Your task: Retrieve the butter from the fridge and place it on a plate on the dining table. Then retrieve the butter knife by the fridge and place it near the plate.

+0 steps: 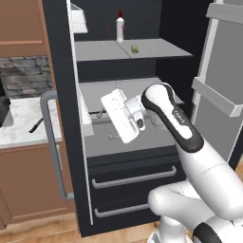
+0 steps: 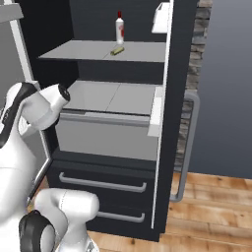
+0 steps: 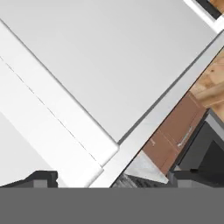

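Since the fridge (image 1: pixel 142 156) stands open, the butter (image 1: pixel 135 48) lies exposed on the upper shelf, at four o'clock from the bottle (image 1: pixel 120 27). Low at the middle shelf, the gripper (image 1: pixel 105 124) has its jaws spread wide and empty (likely readied for a reach upward).

Fridge (image 1: pixel 71 142) open. Upper grey shelf (image 1: pixel 156 47) carries two things: white bottle with red cap (image 1: pixel 120 27) upright toward the back, and the butter (image 1: pixel 135 48) lying at about 4 o'clock from the bottle, nearer the front edge, near it but apart. Lower grey shelf (image 2: pixel 106 96) is split by a seam down its middle. Marble tabletop (image 1: pixel 23 123) at 9 o'clock of the fridge holds the butter knife (image 1: pixel 36 126) near its fridge-side end.
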